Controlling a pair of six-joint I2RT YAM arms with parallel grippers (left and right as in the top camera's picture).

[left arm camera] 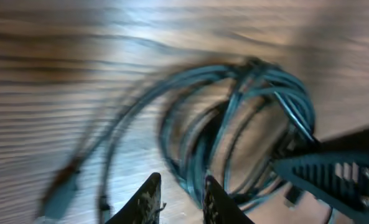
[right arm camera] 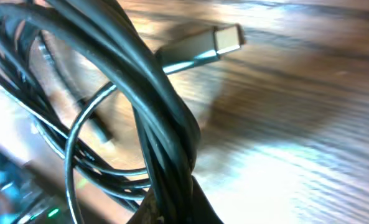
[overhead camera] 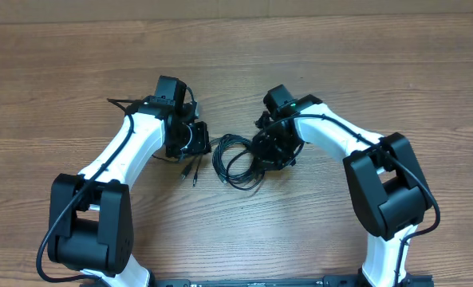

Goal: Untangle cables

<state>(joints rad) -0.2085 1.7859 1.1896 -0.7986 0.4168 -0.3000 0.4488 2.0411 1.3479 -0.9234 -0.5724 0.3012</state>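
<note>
The cables (overhead camera: 230, 162) lie as a bunch of thin black loops on the wooden table (overhead camera: 316, 48), between my two grippers. My right gripper (overhead camera: 268, 151) is shut on a thick bundle of strands (right arm camera: 153, 87), which runs down between its fingers (right arm camera: 172, 202). A silver-tipped plug (right arm camera: 224, 38) sticks out beyond the bundle. My left gripper (overhead camera: 200, 139) is at the loops' left edge. Its fingertips (left arm camera: 181, 178) stand slightly apart over the table, with a strand (left arm camera: 246, 87) just off the right finger and nothing gripped. Loose plug ends (overhead camera: 190, 171) trail to the lower left.
In the left wrist view, the right gripper's dark body (left arm camera: 333, 168) sits at the loops' right edge. A blurred plug (left arm camera: 63, 190) lies to the left of my left fingers. Bare wood surrounds the bunch on all sides.
</note>
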